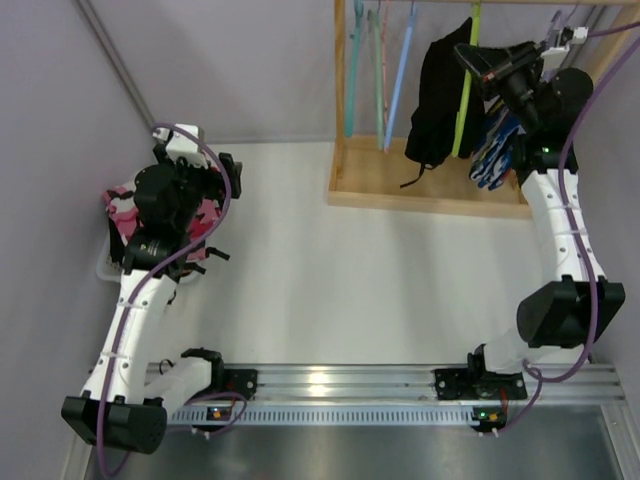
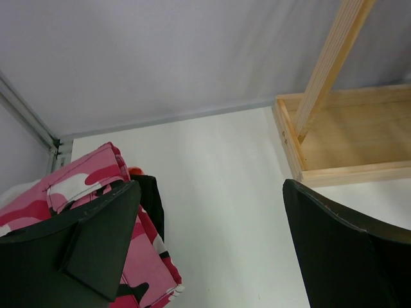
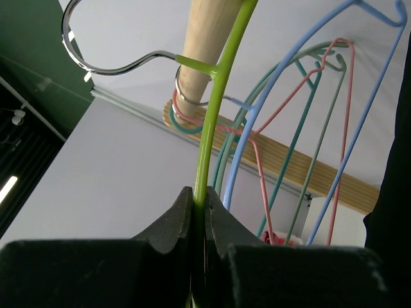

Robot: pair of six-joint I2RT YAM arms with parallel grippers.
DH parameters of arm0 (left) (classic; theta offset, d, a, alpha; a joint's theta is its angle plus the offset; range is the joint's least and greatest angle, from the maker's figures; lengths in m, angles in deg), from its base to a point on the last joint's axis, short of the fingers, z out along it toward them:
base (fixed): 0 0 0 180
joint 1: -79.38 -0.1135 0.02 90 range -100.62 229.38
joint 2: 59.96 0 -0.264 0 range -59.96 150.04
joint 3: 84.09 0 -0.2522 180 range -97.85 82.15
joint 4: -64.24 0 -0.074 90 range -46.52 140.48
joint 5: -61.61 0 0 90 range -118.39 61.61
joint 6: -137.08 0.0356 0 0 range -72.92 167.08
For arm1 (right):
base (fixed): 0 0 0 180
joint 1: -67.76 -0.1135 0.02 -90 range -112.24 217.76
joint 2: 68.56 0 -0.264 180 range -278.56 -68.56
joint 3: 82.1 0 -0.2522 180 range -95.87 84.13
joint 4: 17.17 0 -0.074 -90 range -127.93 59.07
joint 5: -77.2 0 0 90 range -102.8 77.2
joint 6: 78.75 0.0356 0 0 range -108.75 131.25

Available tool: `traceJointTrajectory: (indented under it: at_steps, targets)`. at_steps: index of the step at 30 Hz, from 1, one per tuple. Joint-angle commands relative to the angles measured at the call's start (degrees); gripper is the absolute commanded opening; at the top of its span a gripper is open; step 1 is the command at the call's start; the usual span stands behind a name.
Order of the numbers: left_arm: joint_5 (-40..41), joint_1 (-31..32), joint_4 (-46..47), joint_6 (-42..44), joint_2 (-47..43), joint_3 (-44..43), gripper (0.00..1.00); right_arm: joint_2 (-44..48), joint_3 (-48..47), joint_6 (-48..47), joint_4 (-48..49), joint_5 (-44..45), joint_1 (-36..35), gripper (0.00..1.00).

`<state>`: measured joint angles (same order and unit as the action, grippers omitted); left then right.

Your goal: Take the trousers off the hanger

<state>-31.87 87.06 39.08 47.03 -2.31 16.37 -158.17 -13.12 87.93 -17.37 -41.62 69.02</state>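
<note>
A lime-green hanger (image 3: 215, 115) is held up with its metal hook off the wooden rail (image 3: 204, 38). My right gripper (image 3: 200, 200) is shut on the green wire just below the hook. In the top view the right gripper (image 1: 470, 55) sits high in the rack, at the green hanger (image 1: 463, 105). Black trousers (image 1: 435, 100) hang on that hanger. Blue-and-white patterned trousers (image 1: 495, 150) hang just right of them, under my wrist. The pink camouflage trousers (image 1: 122, 215) lie at the far left under my left arm. My left gripper (image 2: 212, 244) stands wide open and empty beside the pink trousers (image 2: 83, 186).
The wooden rack base (image 1: 430, 188) stands on the white table at the back right; its upright post (image 2: 331, 64) shows in the left wrist view. Empty blue, teal and pink hangers (image 3: 289, 102) hang beside the green one. A white container (image 1: 105, 268) lies under the pink trousers.
</note>
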Motion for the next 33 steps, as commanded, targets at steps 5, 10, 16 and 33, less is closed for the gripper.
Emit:
traceJointTrajectory:
  at_steps: [5,10,16,33]
  targets:
    - [-6.71,1.1,9.27,8.39,-1.22,4.34,0.98,13.05,9.61,-1.1,13.68,-2.21,-0.29,0.0]
    - [-9.86,4.35,10.87,13.31,-2.89,6.97,0.98,15.07,12.61,-0.84,13.42,-3.26,-0.29,0.0]
    - [-11.55,13.05,13.68,24.2,-6.67,14.95,0.98,19.36,17.79,-0.13,9.99,-3.79,-0.82,0.0]
    - [2.87,51.81,46.01,26.96,12.63,17.72,0.98,36.59,31.51,-7.68,-4.94,-1.15,-4.33,0.0]
